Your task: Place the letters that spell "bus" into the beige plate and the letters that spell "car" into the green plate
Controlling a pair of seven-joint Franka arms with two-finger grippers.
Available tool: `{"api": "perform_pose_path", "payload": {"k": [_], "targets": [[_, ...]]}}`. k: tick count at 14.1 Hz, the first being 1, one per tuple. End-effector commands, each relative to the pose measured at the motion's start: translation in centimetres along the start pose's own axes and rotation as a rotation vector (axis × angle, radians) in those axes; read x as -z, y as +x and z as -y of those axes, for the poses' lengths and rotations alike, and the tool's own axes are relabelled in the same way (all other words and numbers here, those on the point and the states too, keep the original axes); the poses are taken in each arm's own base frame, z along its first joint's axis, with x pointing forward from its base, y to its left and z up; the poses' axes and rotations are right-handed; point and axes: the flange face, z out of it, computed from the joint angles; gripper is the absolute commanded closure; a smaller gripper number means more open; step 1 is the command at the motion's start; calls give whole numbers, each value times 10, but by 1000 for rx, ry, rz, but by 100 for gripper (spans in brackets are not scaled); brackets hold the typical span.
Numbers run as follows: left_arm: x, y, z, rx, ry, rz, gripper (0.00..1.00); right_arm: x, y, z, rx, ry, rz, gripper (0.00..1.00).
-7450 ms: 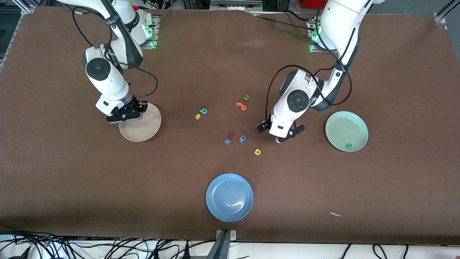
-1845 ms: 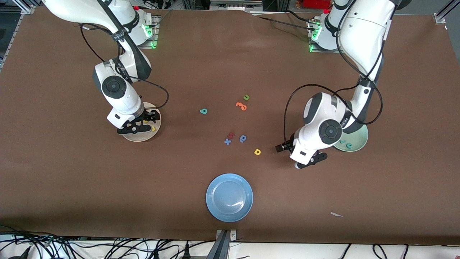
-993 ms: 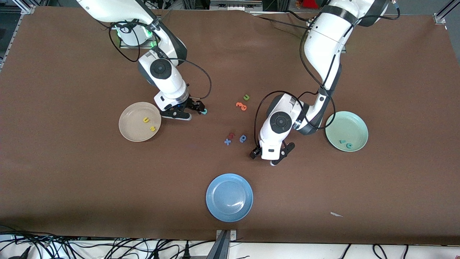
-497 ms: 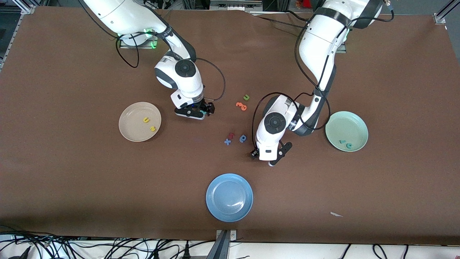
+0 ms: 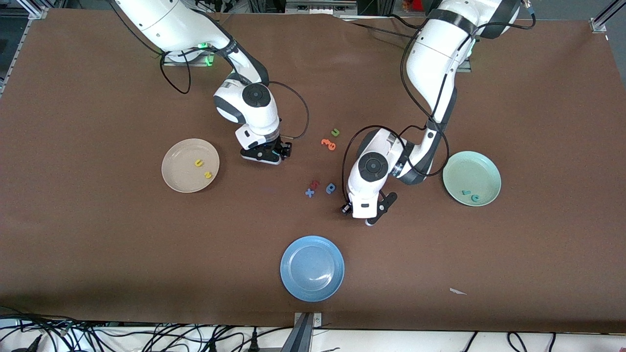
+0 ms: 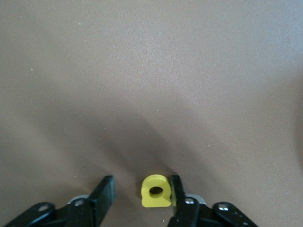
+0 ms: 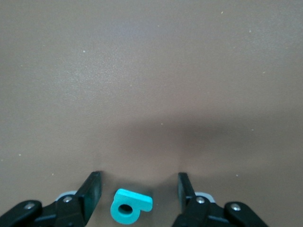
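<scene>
- Front view, readable letters: yellow "u" (image 5: 198,163) and yellow "s" (image 5: 208,174) in beige plate (image 5: 177,176); teal "c" (image 5: 474,198) and teal "r" (image 5: 465,193) in green plate (image 5: 481,168).
- Left gripper (image 6: 142,195): low at the table, fingers apart, yellow "a" (image 6: 155,191) between, one finger touching it.
- Right gripper (image 7: 138,194): low at the table, fingers apart, straddling teal "b" (image 7: 130,206) without touching.

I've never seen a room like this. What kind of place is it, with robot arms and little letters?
Probably a robot lab. Two white arms are bolted to a big brown table, cables tangle along its edge, and foam letters and plates like the blue plate are laid out for practice.
</scene>
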Motion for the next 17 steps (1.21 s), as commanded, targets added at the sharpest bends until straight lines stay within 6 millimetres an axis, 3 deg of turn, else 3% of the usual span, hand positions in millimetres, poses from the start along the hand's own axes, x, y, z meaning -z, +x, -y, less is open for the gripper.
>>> {"api": "perform_pose_path", "payload": {"k": [1, 8, 12, 13, 14, 15, 16, 17], "targets": [[-7, -4, -3, 22, 9, -17, 52, -4, 0, 4, -3, -3, -12, 46], [-7, -4, -3, 21, 9, -18, 72, -4, 0, 4, -1, -3, -12, 84], [-7, -2, -3, 13, 10, -24, 79, -4, 0, 4, 0, -3, -13, 88], [-4, -1, -4, 10, 9, -25, 80, -3, 0, 4, 1, -3, -15, 79], [0, 3, -2, 7, 18, -25, 81, -2, 1, 4, 0, -2, -17, 46], [4, 7, 1, -28, 48, -26, 83, 0, 3, 3, -2, -1, -21, 19], [15, 14, 5, -90, 85, -21, 84, 1, 2, 4, -2, 1, -21, 7], [28, 29, 10, -135, 112, -10, 84, 2, 2, 5, 0, 2, -22, 2]]}}
